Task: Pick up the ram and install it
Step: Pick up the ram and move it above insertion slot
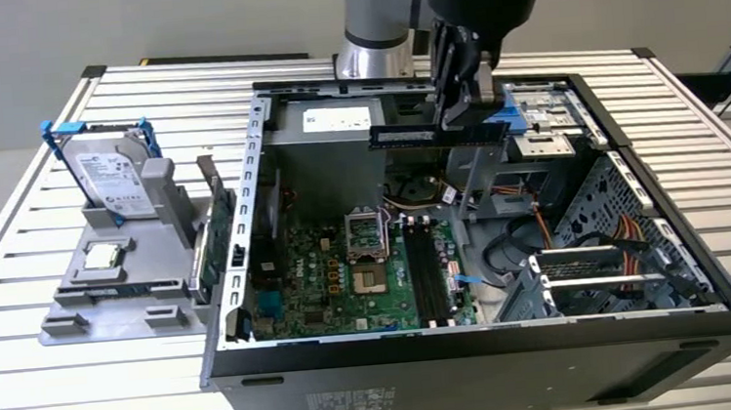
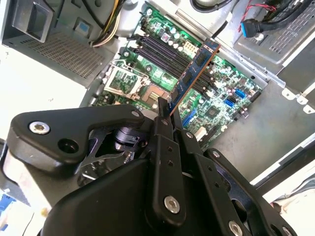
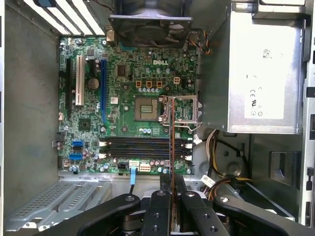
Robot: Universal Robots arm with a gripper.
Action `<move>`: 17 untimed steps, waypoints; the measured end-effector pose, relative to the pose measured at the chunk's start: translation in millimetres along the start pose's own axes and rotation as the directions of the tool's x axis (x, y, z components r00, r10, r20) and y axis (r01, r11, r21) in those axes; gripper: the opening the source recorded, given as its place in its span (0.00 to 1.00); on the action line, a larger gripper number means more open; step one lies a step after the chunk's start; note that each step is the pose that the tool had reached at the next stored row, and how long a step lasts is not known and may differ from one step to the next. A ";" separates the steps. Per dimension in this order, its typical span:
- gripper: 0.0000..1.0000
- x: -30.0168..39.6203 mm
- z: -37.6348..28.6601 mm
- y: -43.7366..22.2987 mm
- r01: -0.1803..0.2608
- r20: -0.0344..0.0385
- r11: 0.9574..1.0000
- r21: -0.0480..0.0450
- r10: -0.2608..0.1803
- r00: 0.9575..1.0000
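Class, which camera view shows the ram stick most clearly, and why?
The exterior view: the ram shows its length side-on, clamped in the gripper. The second wrist view shows the ram foreshortened; the first wrist view shows the ram edge-on.

1. A white label (image 3: 264, 101) with dark print and a few small symbols is stuck on the power supply (image 3: 256, 49). None of it can be made out, tbh.
2. A short white logo (image 3: 147, 61) is printed on the motherboard (image 3: 128, 98), near the copper-coloured coils.
3. The hard drive (image 1: 116, 176) is covered by a pale printed label, but its print can't be told.
4. A pale sticker (image 1: 402, 135) is seen on the ram (image 1: 429, 134).
5. Fine pale print is marked directly on the case's dark outer wall (image 1: 510, 380).
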State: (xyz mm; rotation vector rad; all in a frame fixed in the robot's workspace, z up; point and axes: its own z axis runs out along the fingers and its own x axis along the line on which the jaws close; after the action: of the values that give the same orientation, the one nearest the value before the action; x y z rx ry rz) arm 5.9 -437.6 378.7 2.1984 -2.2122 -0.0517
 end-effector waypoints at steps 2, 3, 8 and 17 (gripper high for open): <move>0.00 0.0 0.0 0.0 -0.018 0.001 1.000 0.000 0.018 1.000; 0.00 0.0 0.0 0.0 -0.029 0.001 1.000 0.000 0.029 1.000; 0.00 0.0 0.0 -0.1 -0.105 0.004 0.995 0.000 0.105 0.995; 0.00 0.0 0.0 0.0 -0.220 0.009 0.976 0.000 0.220 0.975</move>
State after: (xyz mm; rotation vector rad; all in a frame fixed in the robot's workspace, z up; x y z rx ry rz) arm 5.9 -437.6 378.7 1.9422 -2.4448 -0.0556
